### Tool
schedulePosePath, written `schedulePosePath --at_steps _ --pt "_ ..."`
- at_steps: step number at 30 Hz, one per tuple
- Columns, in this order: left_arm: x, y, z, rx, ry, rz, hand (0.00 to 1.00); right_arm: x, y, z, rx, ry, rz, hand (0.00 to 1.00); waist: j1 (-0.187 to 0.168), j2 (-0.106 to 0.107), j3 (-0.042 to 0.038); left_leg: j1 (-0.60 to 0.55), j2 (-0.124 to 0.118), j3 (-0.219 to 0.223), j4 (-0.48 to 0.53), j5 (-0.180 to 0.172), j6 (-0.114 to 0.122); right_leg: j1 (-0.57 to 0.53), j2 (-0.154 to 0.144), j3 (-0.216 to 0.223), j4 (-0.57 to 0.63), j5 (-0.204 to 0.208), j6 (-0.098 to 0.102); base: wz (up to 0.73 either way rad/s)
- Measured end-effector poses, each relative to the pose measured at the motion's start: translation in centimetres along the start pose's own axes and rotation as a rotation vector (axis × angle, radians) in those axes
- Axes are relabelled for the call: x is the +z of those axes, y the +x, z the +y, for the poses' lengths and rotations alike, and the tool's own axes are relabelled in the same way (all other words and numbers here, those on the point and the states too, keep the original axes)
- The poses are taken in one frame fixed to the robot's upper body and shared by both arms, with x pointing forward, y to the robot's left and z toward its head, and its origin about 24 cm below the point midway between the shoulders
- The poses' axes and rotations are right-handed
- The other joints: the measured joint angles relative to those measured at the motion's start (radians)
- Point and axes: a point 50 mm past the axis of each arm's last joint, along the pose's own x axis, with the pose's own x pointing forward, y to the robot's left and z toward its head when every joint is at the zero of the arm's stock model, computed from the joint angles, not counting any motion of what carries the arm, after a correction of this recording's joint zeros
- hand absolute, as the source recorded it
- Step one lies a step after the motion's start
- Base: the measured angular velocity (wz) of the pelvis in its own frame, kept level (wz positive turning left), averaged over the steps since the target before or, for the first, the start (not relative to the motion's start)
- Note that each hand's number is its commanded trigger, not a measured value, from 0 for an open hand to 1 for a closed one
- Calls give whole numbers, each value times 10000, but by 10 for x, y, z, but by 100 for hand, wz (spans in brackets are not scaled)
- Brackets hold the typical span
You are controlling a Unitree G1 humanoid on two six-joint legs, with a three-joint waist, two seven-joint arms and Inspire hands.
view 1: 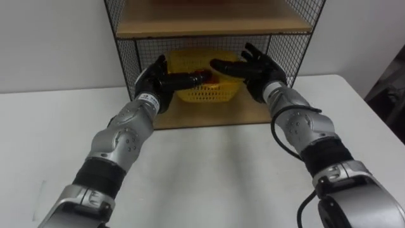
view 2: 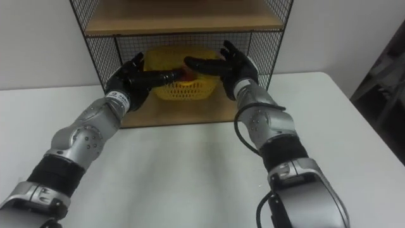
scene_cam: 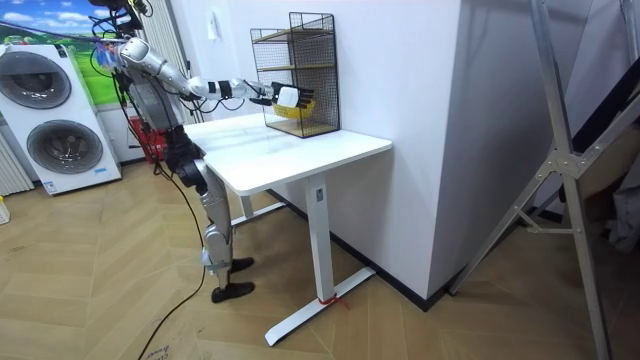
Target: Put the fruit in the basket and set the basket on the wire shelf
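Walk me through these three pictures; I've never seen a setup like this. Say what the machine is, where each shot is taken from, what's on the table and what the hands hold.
It is a humanoid robot on two legs, standing at a white table. Two pictures come from the cameras in its head, looking down along its own arms. The third comes from a camera standing off in the room and shows the whole robot. On the table stands a wire shelf with wooden boards. A yellow basket is held up above its lower board, with something red in it, likely fruit. The left hand and right hand reach out at the basket's two sides, fingers straight. They hold the basket between them.
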Motion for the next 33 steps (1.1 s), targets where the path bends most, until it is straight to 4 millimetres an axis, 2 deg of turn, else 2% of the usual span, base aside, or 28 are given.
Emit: schedulePosePath --at_steps 3,6,13,18,24,28,31,32,33 --pt "1 3 6 378 -56 268 0 -1 0 -3 -161 251 172 0 -13 119 8 -13 -9 -57 17 -1 -1 33 -1 -79 -44 -1 0 6" --pt "-1 5 6 528 17 607 0 -8 1 -9 -457 271 486 0 -51 142 7 -43 -67 -266 16 22 -35 97 -17 -273 -110 -17 -26 17" --pt "-20 6 14 912 205 1508 0 -29 0 -24 -1093 305 1642 0 -97 309 50 -65 -81 -299 -22 45 -65 71 15 -287 -113 -3 -17 2" --pt "-24 6 19 916 232 1725 0 -32 0 -26 -1113 308 1755 0 -170 310 50 94 -130 -314 -312 194 -75 117 -10 -324 -130 -6 -21 1" --pt "-30 5 24 982 211 1755 0 -42 -4 -35 -1037 215 1843 0 -255 299 48 231 -128 -317 -327 195 -77 247 7 -283 -143 -54 -38 0" --pt "-26 4 23 899 341 1499 0 -44 -6 -39 -1094 -137 1804 0 -264 264 8 236 -124 -328 -314 193 -79 244 -19 -282 -131 -80 -72 0" --pt "-18 -1 21 648 683 864 0 -43 -8 -41 -1075 -563 1603 0 -250 251 -11 243 -125 -317 -322 198 -83 222 -6 -237 -89 -37 -26 0" --pt "-17 -2 21 630 796 738 0 -42 -10 -41 -1030 -655 1503 0 -247 240 -34 245 -124 -317 -327 199 -84 222 -9 -233 -89 -38 -27 0" --pt "-17 -5 22 605 984 561 0 -42 -13 -42 -954 -855 1315 0 -228 210 -97 243 -124 -316 -332 200 -86 212 -18 -226 -87 -44 -26 0"
